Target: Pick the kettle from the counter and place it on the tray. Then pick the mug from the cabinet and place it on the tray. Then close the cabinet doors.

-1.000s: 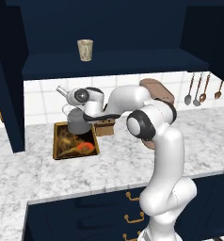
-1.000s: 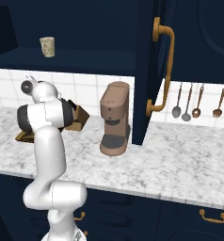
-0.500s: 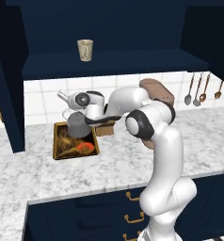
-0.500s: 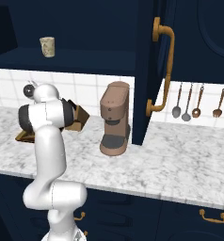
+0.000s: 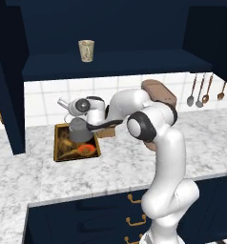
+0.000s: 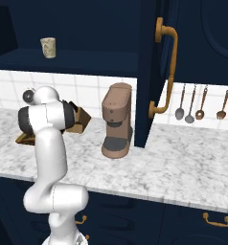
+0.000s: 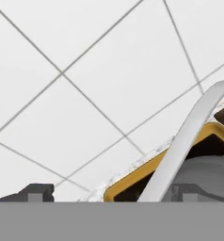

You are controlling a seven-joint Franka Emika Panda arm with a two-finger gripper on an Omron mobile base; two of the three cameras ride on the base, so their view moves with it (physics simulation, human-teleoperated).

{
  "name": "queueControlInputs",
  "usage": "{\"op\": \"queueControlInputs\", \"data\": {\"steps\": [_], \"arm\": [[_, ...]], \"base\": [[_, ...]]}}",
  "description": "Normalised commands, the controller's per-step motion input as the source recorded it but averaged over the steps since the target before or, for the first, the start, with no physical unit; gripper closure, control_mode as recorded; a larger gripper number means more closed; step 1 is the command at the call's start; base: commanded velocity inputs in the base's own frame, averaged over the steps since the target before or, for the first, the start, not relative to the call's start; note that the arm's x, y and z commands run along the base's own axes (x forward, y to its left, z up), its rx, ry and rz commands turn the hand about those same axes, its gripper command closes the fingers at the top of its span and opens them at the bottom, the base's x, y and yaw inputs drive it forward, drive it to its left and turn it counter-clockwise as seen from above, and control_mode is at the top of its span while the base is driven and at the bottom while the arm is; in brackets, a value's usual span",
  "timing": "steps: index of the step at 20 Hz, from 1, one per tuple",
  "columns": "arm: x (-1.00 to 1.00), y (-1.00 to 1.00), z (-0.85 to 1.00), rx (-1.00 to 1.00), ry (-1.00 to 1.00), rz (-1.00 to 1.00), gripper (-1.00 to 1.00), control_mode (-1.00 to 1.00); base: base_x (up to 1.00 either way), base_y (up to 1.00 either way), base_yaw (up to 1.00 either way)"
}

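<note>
The dark-grey kettle [image 5: 79, 131] is at the back half of the tray [image 5: 70, 151], which lies on the marble counter [image 5: 125, 167]. My gripper [image 5: 64, 103] hovers just above the kettle, pointing at the tiled wall. In the hand view my gripper [image 7: 109, 194] is open with its tips far apart. The kettle's [image 7: 205, 175] thin handle arches up past the right tip, and I cannot tell whether they touch. The tray's rim [image 7: 132, 178] shows below. The mug [image 5: 86, 50] stands on the shelf of the open cabinet [image 5: 134, 64]. One cabinet door [image 6: 152, 57] stands open at the right.
A brown coffee machine [image 6: 117, 119] stands on the counter right of the arm, with a wooden knife block [image 6: 78, 119] beside it. Utensils [image 6: 190, 103] hang on the wall at the far right. The left door [image 5: 9, 95] juts out over the counter's left end.
The hand has sunk a little toward the tray, and the kettle beneath it sits lower too. The jaws have opened wide.
</note>
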Motion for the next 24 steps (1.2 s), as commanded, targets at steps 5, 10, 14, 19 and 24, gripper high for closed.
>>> {"op": "queueControlInputs", "data": {"steps": [5,10,14,19,24], "arm": [[-0.24,0.00,-0.54,0.00,0.00,0.00,-1.00,-1.00],[-0.53,0.00,-0.23,0.00,0.00,0.00,-1.00,-1.00],[-0.64,0.00,0.00,0.03,-0.05,0.00,-1.00,-1.00],[-0.83,-0.04,0.39,0.04,-0.11,-0.02,-1.00,-1.00],[-0.49,-0.05,0.19,-0.08,0.11,-0.06,-1.00,-1.00]], "base": [[0.00,0.00,0.00],[0.00,0.00,0.00],[0.00,0.00,0.00],[0.00,0.00,0.00],[0.00,0.00,0.00]]}}
